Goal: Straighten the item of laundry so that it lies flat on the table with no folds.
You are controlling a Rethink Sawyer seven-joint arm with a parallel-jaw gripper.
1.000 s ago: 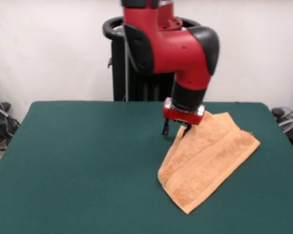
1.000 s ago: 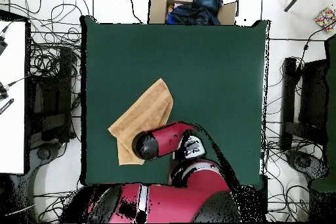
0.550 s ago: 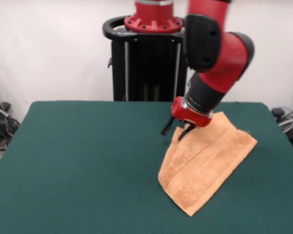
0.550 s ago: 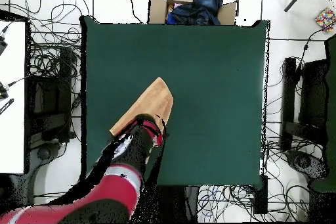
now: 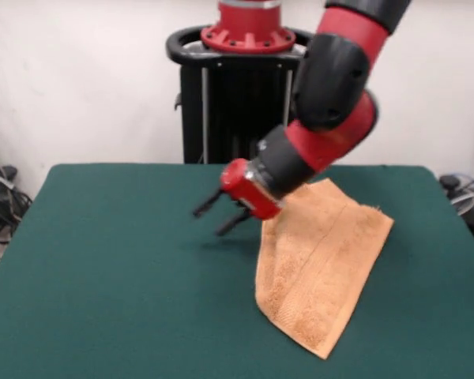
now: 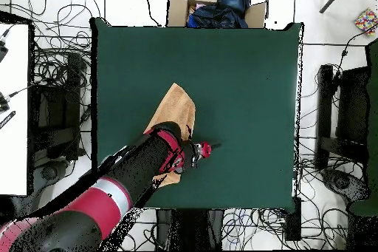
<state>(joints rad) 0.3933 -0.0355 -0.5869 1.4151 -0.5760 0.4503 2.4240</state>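
Note:
The item of laundry (image 5: 320, 257), a light orange towel, lies on the right half of the green table (image 5: 118, 268). It is folded over on itself, with a crease running along its length. My gripper (image 5: 208, 223) hangs tilted just left of the towel's upper left edge and points away from it. It is open, with nothing between its fingers. In the overhead view the arm covers most of the towel (image 6: 177, 105). The gripper (image 6: 201, 149) sticks out past the towel's edge over bare table (image 6: 244, 72).
A cardboard box (image 6: 212, 5) holding dark clothes stands beyond the table's far edge in the overhead view. Cables lie on the floor all round. A black stand (image 6: 342, 127) is on one side and a white surface (image 6: 13, 109) on the other.
The arm has swung over and the gripper has moved off the towel's upper corner, tilting sideways. The towel has shifted and turned, with its long side more upright in the front view.

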